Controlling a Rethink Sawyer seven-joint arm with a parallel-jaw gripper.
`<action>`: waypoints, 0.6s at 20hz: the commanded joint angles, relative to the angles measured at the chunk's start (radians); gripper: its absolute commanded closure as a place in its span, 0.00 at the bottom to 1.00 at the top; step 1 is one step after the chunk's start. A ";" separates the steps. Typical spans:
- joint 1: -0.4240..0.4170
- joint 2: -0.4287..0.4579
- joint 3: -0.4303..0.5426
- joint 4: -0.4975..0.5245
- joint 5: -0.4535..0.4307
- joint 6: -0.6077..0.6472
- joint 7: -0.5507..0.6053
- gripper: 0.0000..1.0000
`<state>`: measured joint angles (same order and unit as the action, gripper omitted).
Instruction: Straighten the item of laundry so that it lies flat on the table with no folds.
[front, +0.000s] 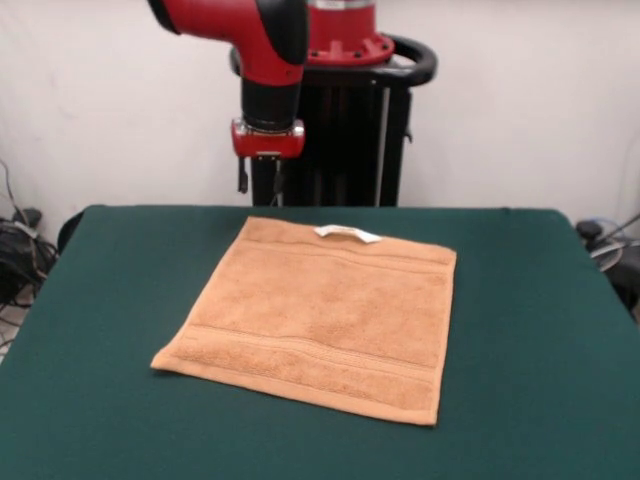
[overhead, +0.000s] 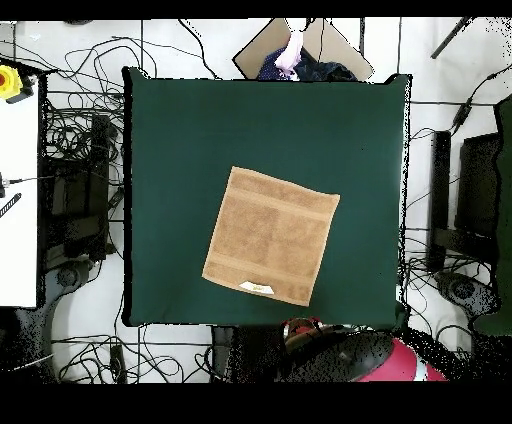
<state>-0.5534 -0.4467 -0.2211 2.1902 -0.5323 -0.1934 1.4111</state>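
Note:
The orange-tan towel (front: 320, 315) lies spread out flat near the middle of the dark green table (front: 540, 300), turned a little askew to the table's edges. Its white tag (front: 348, 233) sits on the edge nearest the robot. Border bands run across it and I see no folds. In the overhead view the towel (overhead: 270, 235) is a clean four-sided shape on the table (overhead: 180, 130), with the tag (overhead: 257, 288) at its lower edge. My gripper (front: 262, 185) hangs above the table's robot-side edge, behind the towel and clear of it, open and empty.
The robot's black pedestal (front: 345, 140) stands behind the table. A pile of cloths shows at the table's side opposite the robot in the overhead view. Cables (overhead: 75, 130) lie on the floor around the table. Wide bare felt surrounds the towel.

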 joint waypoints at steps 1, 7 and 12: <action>0.040 -0.013 0.132 -0.016 0.095 -0.002 0.241 0.00; 0.035 -0.038 0.174 -0.010 0.133 0.013 0.245 0.00; 0.068 -0.055 0.179 -0.016 0.180 0.034 0.248 0.00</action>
<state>-0.5409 -0.4974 -0.1679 2.2198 -0.4619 -0.1948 1.4111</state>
